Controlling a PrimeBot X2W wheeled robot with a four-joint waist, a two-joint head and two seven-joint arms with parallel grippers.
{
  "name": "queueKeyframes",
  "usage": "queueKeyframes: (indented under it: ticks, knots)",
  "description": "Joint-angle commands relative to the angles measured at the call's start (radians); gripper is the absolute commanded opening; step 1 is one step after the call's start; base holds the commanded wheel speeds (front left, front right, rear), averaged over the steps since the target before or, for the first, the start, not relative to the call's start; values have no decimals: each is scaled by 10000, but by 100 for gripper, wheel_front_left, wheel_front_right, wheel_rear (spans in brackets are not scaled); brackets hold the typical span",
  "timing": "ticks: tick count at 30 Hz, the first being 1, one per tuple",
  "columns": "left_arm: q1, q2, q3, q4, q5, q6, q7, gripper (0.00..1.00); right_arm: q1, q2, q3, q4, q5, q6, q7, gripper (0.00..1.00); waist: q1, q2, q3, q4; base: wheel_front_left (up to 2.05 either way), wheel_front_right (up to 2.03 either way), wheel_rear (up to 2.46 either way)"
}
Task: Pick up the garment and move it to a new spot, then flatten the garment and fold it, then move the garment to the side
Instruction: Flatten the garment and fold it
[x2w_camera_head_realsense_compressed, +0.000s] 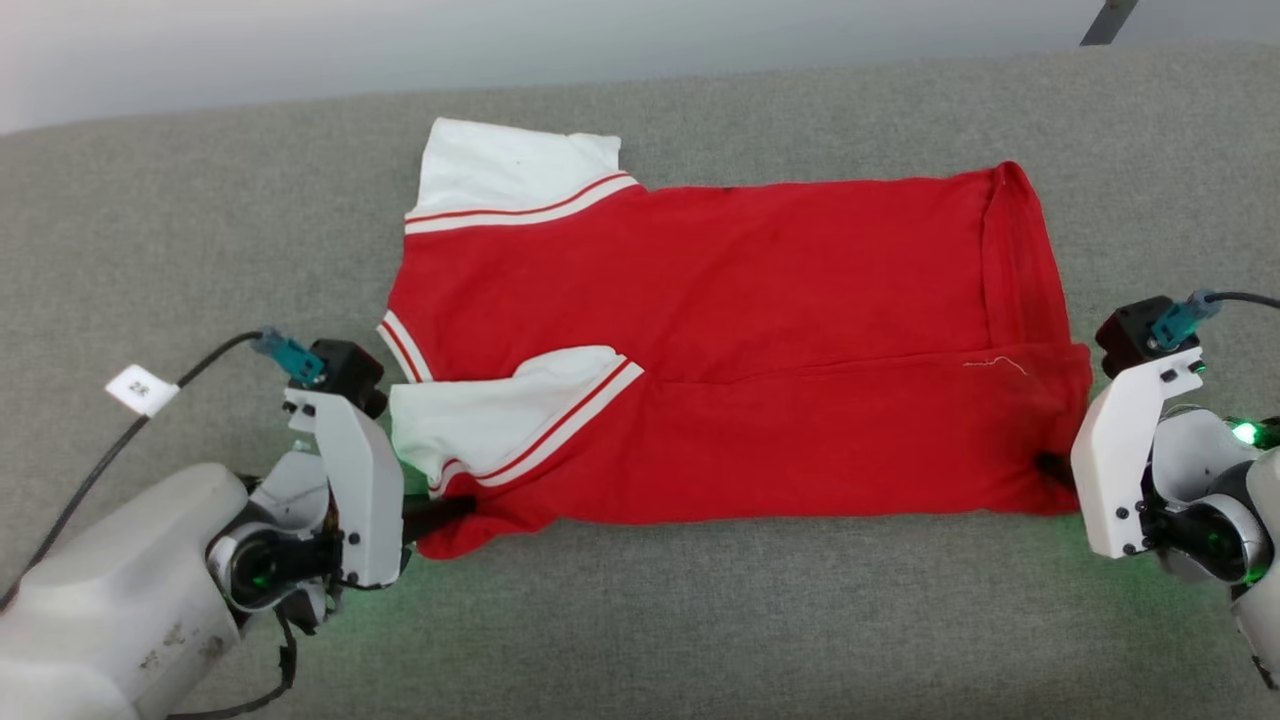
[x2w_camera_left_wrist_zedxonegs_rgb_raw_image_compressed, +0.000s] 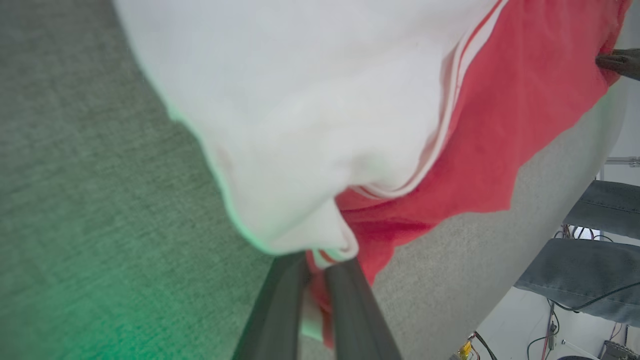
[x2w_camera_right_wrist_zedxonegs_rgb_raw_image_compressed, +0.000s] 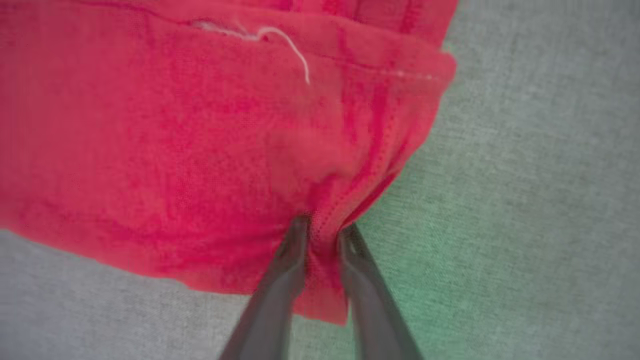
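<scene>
The right pincer (x2w_camera_right_wrist_zedxonegs_rgb_raw_image_compressed: 325, 226) pinches a bunched corner of the red garment (x2w_camera_right_wrist_zedxonegs_rgb_raw_image_compressed: 165, 145) over grey upholstery (x2w_camera_right_wrist_zedxonegs_rgb_raw_image_compressed: 530, 210).

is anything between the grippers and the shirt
Nothing visible. The left gripper is shut on the shirt beside its white sleeve, and the right gripper pinches the hem corner.

It looks like a robotics lab: a broad worktop (x2w_camera_head_realsense_compressed: 700, 620) covered in grey woven fabric, a plain pale wall (x2w_camera_head_realsense_compressed: 500, 50) behind, loose black and red cables (x2w_camera_left_wrist_zedxonegs_rgb_raw_image_compressed: 552, 320) on a pale floor (x2w_camera_left_wrist_zedxonegs_rgb_raw_image_compressed: 520, 325).
</scene>
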Motion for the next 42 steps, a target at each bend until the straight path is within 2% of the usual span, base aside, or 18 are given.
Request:
queueKeyframes:
  ticks: [1, 4, 14, 20, 25, 26, 27, 28, 29, 30, 34, 37, 42]
  knots:
    - [272, -282, -203, 28, 72, 37, 31, 0, 261, 147, 189, 198, 63, -7, -49, 0, 0, -1, -81, 26, 0, 0, 0]
    - [450, -92, -179, -120, -6, 34, -38, 0, 359, -120, 96, 188, 186, -9, -355, 0, 0, -1, -292, 43, 0, 0, 0]
    - [1292, 1235, -12, -2022, 75, 44, -945, 0, 1373, -1060, 172, -735, 686, -9, -563, 0, 0, -1, -738, 238, 0, 0, 0]
    - [1756, 1875, -109, -3503, 231, 466, -1120, 0, 2204, -1715, -69, -1715, 991, -9, -285, 0, 0, -1, -692, 398, 0, 0, 0]
    - [1984, 2115, -131, -4069, 252, 734, -1251, 0, 2656, -1798, -491, -2283, 890, -9, -316, 0, 0, -1, -701, 406, 0, 0, 0]
    - [2010, 2143, -128, -4138, 251, 789, -1281, 0, 2719, -1746, -593, -2345, 844, -9, -334, 25, 0, -1, -720, 406, 0, 0, 0]
    - [2037, 2159, -96, -4177, 249, 831, -1364, 17, 2793, -1701, -686, -2454, 801, -9, -386, 67, 0, -1, -750, 413, 0, 0, 0]
    - [2080, 2193, -48, -4209, 260, 897, -1476, 55, 2869, -1650, -863, -2513, 785, -9, -443, 100, 0, -1, -787, 414, 0, 0, 0]
    - [2139, 2234, -3, -4240, 240, 966, -1592, 93, 2954, -1627, -1039, -2591, 717, -9, -510, 100, 0, -1, -826, 419, 0, 0, 0]
    - [2185, 2279, 29, -4309, 241, 1004, -1708, 100, 3052, -1612, -1167, -2746, 648, -9, -544, 100, 0, -1, -862, 423, 0, 0, 0]
    - [2486, 2618, 376, -4662, 158, 1218, -2610, 100, 3490, -1453, -2125, -3429, 353, -9, -1020, 100, 0, -1, -981, 454, 0, 0, 0]
    - [2708, 2814, 737, -4805, 145, 1426, -3553, 100, 3666, -1069, -2922, -3923, -211, -7, -1965, 100, 0, -1, -1025, 476, 0, 0, 0]
    - [2700, 2470, 1409, -4202, 790, 2040, -5672, 100, 3502, 79, -3785, -4245, -1531, -6, -4221, 100, 0, -1, -1054, 461, 0, 0, 0]
